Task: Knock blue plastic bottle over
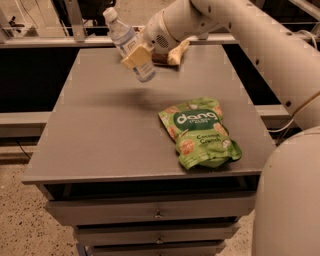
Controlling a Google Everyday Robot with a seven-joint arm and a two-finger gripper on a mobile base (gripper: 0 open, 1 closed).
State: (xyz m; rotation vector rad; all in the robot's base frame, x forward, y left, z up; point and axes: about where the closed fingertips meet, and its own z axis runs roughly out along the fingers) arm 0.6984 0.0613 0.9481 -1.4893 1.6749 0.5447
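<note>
Camera view, looking down on a grey flat-topped table [95,135] with drawers beneath. Grips a small clear blue-tinted plastic bottle [122,36] across its labelled middle with the two-finger gripper [137,58] of the white robot arm [240,25], tan jaws closed narrowly on it. Holds it clear of the surface, above the far left part of the tabletop, tilted with white screw cap [109,13] up and left. Shows a green crinkled snack bag [200,132] lying flat at front right, well apart, and a brown snack packet [176,50] at the far edge, just behind the gripper.
</note>
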